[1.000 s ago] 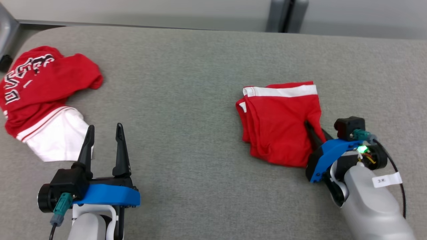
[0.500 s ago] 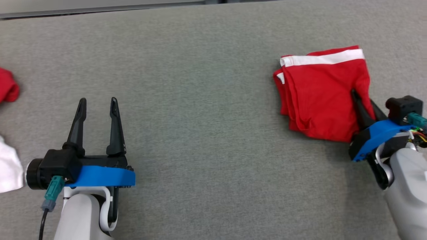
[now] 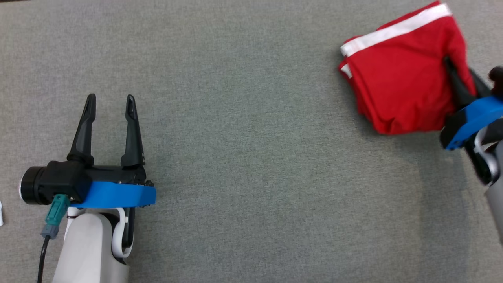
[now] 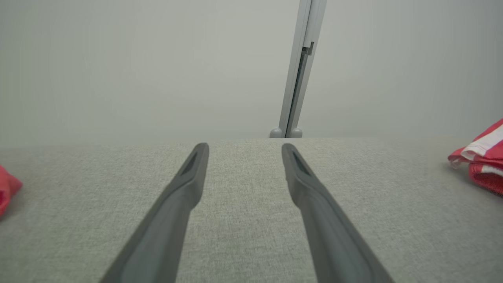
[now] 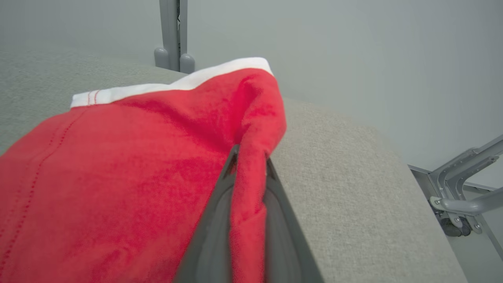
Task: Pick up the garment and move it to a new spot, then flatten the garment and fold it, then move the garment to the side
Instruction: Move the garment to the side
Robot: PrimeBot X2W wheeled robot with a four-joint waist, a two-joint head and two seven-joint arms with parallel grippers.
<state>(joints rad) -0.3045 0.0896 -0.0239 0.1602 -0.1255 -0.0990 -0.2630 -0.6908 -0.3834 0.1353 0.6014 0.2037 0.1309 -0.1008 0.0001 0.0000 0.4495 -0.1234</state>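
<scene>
The garment is a folded red piece with a white band along its far edge, lying at the upper right of the grey table. My right gripper is shut on a pinch of its right-hand edge; in the right wrist view the red cloth bunches up between the two fingers of that gripper. My left gripper hovers open at the lower left with nothing between its fingers, well apart from the garment. Its wrist view shows the left gripper over bare table and the garment at the right edge.
A bit of another red cloth peeks in at the left edge of the left wrist view, and a white scrap at the head view's left edge. Just right of the garment, the table's edge drops off above a metal frame. A grey post stands behind the table.
The head camera has swung right, so the other red and white garment has left the view. My right gripper has dragged the folded garment further right, away from the left gripper, tilting it slightly.
</scene>
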